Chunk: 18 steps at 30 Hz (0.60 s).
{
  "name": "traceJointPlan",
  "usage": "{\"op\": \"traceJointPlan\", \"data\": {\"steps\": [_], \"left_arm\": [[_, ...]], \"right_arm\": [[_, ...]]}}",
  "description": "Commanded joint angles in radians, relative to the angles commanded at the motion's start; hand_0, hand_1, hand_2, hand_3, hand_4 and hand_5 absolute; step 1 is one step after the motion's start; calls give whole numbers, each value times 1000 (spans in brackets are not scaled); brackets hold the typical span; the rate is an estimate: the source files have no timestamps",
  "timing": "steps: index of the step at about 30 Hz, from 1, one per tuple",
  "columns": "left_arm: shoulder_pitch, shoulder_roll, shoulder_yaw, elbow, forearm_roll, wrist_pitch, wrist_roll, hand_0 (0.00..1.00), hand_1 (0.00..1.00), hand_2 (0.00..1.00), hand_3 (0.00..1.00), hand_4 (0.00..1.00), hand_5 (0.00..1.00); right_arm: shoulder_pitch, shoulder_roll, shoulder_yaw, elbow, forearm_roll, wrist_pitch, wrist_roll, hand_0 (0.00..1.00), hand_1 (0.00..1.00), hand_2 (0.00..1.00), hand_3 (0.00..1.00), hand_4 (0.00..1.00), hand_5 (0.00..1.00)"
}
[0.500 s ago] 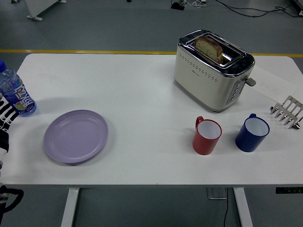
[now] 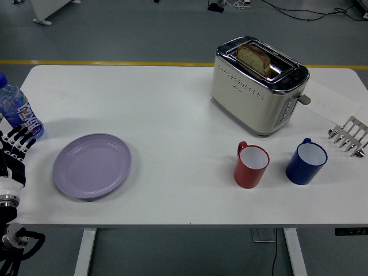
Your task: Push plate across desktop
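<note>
Plate (image 2: pixel 92 165), lavender and round, lay flat on the white table (image 2: pixel 172 115) just to the right of the robot's left hand (image 2: pixel 14 152), with a narrow strip of bare tabletop between the two. That hand came in at the left edge of the head view, its black fingers (image 2: pixel 22 137) spread and relaxed, grasping nothing, their tips pointing up toward the far side of the table. A water bottle (image 2: pixel 17 109) with a blue label stood upright just beyond the fingertips, close to them; whether they touched it could not be told. Below the hand, the black and white wrist and arm dropped past the table's near edge.

Well away to the hand's right, past the plate, a red mug (image 2: pixel 251 165) and a blue mug (image 2: pixel 306 162) stood side by side but apart, both upright with white interiors. Farther from the hand and beyond the mugs sat a cream and chrome toaster (image 2: pixel 256 86) with a slice of bread (image 2: pixel 253 57) standing in one slot. A metal toast rack (image 2: pixel 348 135) rested at the far right edge of the table, on the opposite side from the hand.
</note>
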Motion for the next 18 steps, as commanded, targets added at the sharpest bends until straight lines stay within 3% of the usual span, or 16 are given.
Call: {"op": "traceJointPlan", "data": {"steps": [7, 18], "left_arm": [[-8, -13, 39, 41, -27, 9, -26, 706, 733, 703, 586, 479, 998], [-29, -19, 89, 59, -72, 2, -35, 702, 732, 700, 578, 470, 998]], "right_arm": [[4, 0, 0, 0, -1, 8, 1, 569, 529, 611, 573, 67, 544], [8, 0, 6, 0, -15, 29, 2, 569, 531, 612, 576, 65, 549]]}}
